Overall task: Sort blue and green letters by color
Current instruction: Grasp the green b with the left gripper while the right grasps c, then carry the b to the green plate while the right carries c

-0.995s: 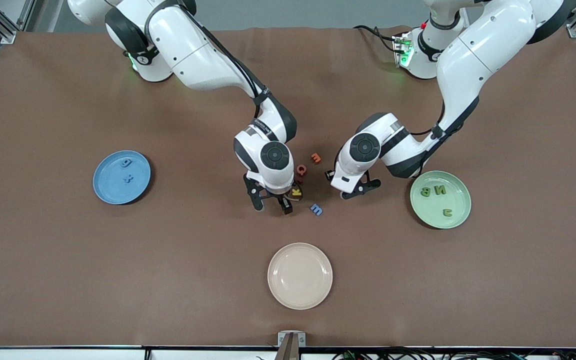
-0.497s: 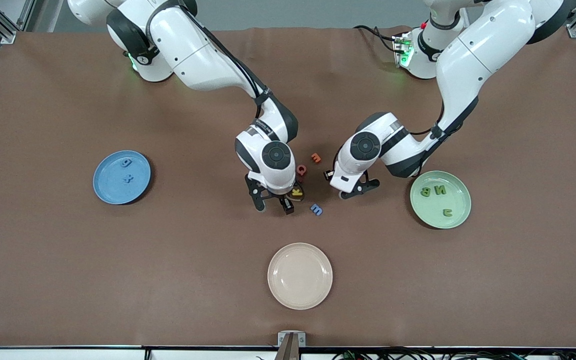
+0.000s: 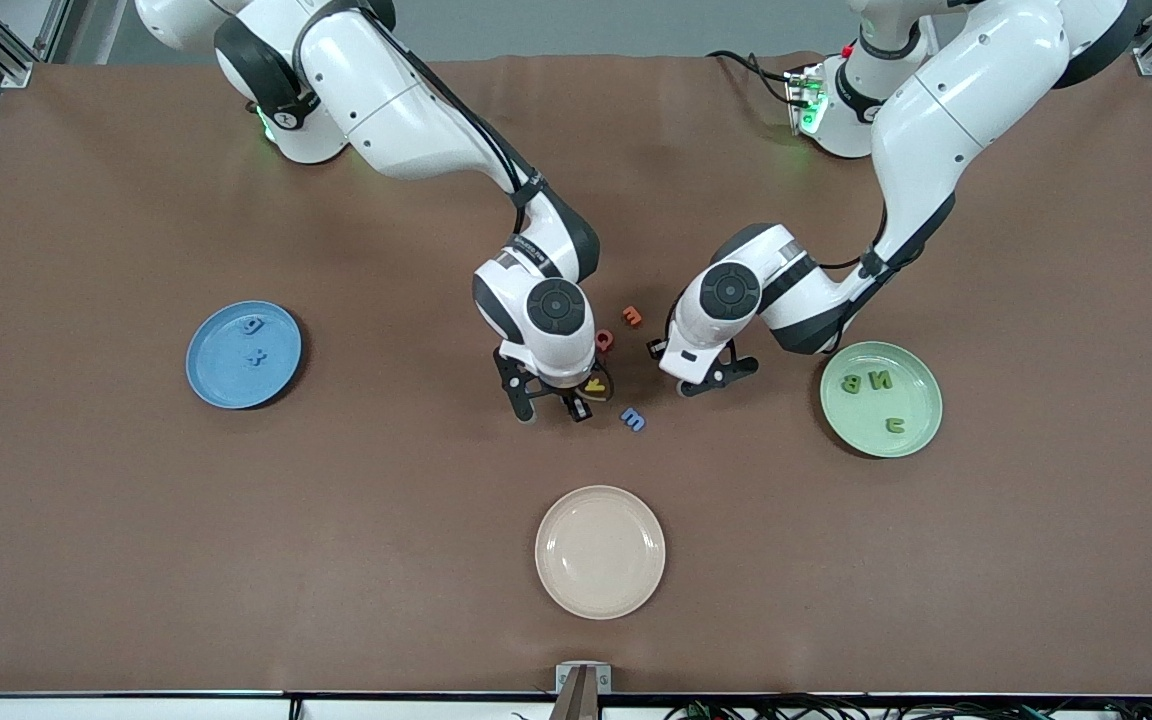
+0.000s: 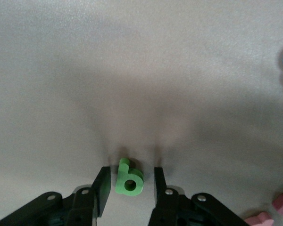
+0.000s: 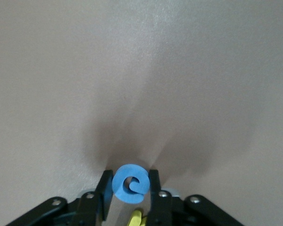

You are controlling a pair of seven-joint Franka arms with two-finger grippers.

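Observation:
My right gripper (image 3: 554, 412) is low over the table's middle and closing on a blue letter e (image 5: 127, 186), with both pads close to its sides (image 5: 129, 181). My left gripper (image 3: 708, 384) is open and down at the table. An olive green letter b (image 4: 129, 178) lies flat between its fingers (image 4: 130, 176), with a gap on each side. A loose blue letter m (image 3: 633, 419) lies between the two grippers, nearer the camera. The blue plate (image 3: 211, 385) holds two blue letters. The green plate (image 3: 911, 440) holds three green letters.
A yellow K (image 3: 593, 384) lies right beside my right gripper. A red letter (image 3: 604, 340) and an orange m (image 3: 632, 316) lie farther from the camera. An empty beige plate (image 3: 600, 551) sits near the table's front edge.
My right gripper has shifted slightly toward the left arm's end, and the yellow K beside it has turned a little. My left gripper has barely moved.

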